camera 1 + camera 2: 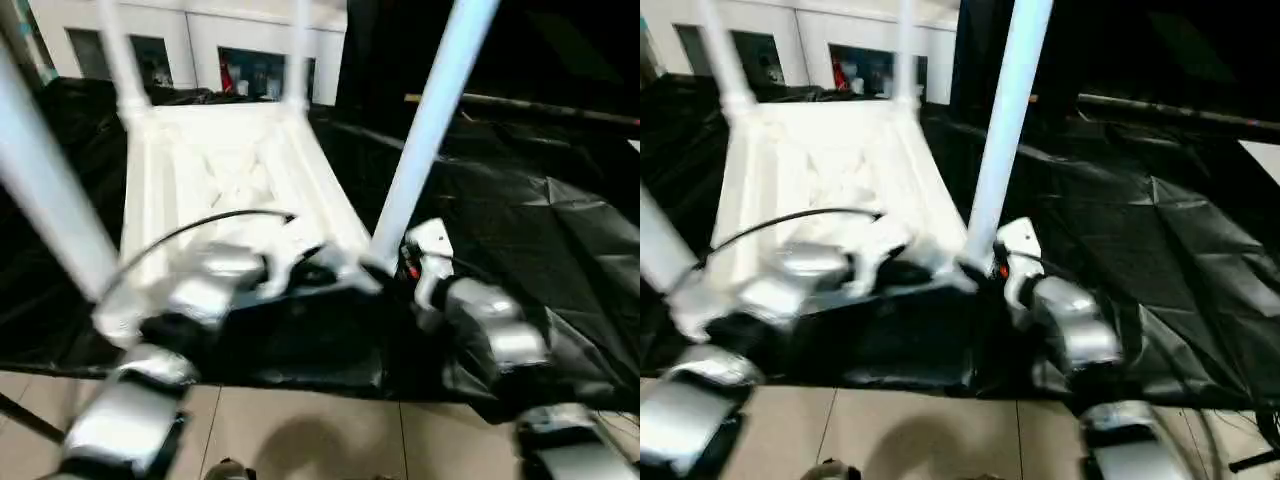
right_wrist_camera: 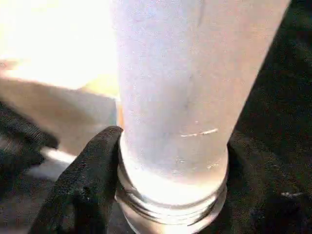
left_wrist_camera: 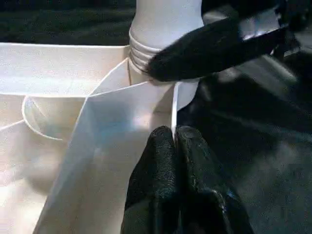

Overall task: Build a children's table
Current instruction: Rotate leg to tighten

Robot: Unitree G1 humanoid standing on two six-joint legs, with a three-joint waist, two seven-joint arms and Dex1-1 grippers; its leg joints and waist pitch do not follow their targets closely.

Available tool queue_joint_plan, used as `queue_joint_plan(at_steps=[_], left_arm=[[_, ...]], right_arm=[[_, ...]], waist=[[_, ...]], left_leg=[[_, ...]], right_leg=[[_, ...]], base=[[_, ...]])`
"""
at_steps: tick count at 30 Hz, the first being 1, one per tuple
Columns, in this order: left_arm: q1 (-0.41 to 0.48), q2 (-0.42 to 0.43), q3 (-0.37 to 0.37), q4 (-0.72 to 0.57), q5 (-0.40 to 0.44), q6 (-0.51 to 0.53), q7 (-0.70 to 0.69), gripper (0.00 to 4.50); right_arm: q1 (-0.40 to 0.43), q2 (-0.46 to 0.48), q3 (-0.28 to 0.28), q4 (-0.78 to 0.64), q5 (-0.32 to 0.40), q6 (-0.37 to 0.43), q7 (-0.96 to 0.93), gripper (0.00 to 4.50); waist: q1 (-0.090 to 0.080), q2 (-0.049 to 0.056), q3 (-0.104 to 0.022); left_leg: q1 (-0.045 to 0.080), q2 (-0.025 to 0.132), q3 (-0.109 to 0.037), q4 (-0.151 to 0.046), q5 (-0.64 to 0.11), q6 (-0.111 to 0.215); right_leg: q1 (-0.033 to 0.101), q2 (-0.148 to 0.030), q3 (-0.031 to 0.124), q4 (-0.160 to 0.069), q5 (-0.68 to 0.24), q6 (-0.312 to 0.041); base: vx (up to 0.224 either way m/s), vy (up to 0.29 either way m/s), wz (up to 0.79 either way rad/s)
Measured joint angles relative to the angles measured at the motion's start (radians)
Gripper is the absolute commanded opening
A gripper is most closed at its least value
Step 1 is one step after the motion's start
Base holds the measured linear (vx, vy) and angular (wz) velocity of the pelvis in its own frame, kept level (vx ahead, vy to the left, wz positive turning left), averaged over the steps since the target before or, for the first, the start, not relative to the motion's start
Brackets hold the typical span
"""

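The left wrist view alone shows the left claw (image 3: pixel 174 141) shut on the tabletop (image 3: pixel 73 146) rim; the right claw (image 2: pixel 170 170) grips the leg (image 2: pixel 190 87) base between its fingers

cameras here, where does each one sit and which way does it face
Head pair: looks forward and down at the upturned tabletop, over both silver forearms.
Left wrist: along the shut left gripper at the tabletop's rim.
Right wrist: close on the near right leg, right gripper around its base.
Shared: that leg.
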Motion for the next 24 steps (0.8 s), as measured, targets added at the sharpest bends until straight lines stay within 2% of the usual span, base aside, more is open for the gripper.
queue_joint_plan(at_steps=[3, 7, 8, 13, 14, 18, 22, 24], left_arm=[[-0.033, -0.062, 0.007, 0.045, 0.012, 0.041, 0.097, 0.00], [-0.052, -0.092, 0.005, 0.090, 0.027, 0.042, 0.144, 0.00], [-0.059, -0.095, 0.004, 0.103, 0.032, 0.036, 0.144, 0.00], [-0.075, -0.081, -0.001, 0.125, 0.044, 0.017, 0.160, 0.00], [-0.076, -0.075, -0.003, 0.126, 0.045, 0.011, 0.157, 0.00], [-0.077, -0.027, -0.015, 0.121, 0.052, -0.030, 0.074, 0.00], [-0.047, 0.065, -0.038, 0.056, 0.036, -0.064, -0.133, 0.00], [-0.032, 0.108, -0.049, 0.018, 0.022, -0.063, -0.217, 0.00]], right_arm=[[-0.025, 0.062, -0.024, 0.020, -0.021, 0.026, -0.158, 2.72], [-0.035, 0.082, -0.033, 0.037, -0.038, 0.026, -0.228, 2.72], [-0.035, 0.083, -0.037, 0.037, -0.040, 0.025, -0.229, 3.28], [-0.011, 0.083, -0.037, -0.008, -0.039, 0.021, -0.187, 3.64], [-0.001, 0.069, -0.030, -0.031, -0.035, 0.026, -0.157, 3.77], [0.034, -0.028, 0.010, -0.177, 0.011, 0.084, 0.039, 3.77], [0.088, -0.167, 0.025, -0.343, 0.075, 0.141, 0.249, 3.77], [0.100, -0.223, 0.024, -0.381, 0.085, 0.152, 0.325, 3.77]], waist=[[-0.001, 0.004, -0.002], [-0.001, 0.012, -0.007], [0.000, 0.014, -0.009], [-0.007, 0.016, -0.010], [-0.011, 0.016, -0.010], [-0.027, 0.016, -0.010], [-0.021, 0.016, -0.010], [-0.015, 0.017, -0.010]], left_leg=[[0.000, -0.001, 0.000, 0.000, 0.000, 0.000], [0.000, -0.002, 0.000, 0.000, 0.000, 0.000], [0.000, -0.002, 0.000, 0.000, 0.000, 0.000], [0.000, -0.001, -0.001, 0.000, 0.000, 0.000], [0.000, -0.001, -0.001, 0.000, 0.000, 0.000], [-0.002, 0.000, -0.002, -0.001, 0.000, 0.000], [-0.002, 0.000, -0.002, -0.003, 0.000, 0.000], [-0.002, 0.000, -0.002, -0.003, 0.000, 0.000]], right_leg=[[0.001, 0.000, 0.000, -0.003, 0.000, 0.000], [0.003, 0.000, 0.001, -0.005, 0.000, 0.000], [0.004, 0.000, 0.002, -0.005, 0.000, 0.000], [0.002, 0.000, 0.000, -0.004, 0.003, 0.002], [0.001, 0.000, 0.000, -0.004, 0.004, 0.002], [-0.001, 0.001, -0.001, -0.004, 0.005, 0.003], [-0.001, 0.001, -0.001, -0.004, 0.008, -0.001], [-0.001, 0.001, -0.002, -0.004, 0.007, 0.000]], base=[[0.000, 0.000, 0.00], [0.000, 0.000, 0.00], [0.000, 0.000, 0.00], [0.000, 0.000, 0.00], [0.000, 0.000, 0.00], [0.000, 0.000, 0.00], [0.000, 0.000, 0.00], [0.000, 0.000, 0.00]])
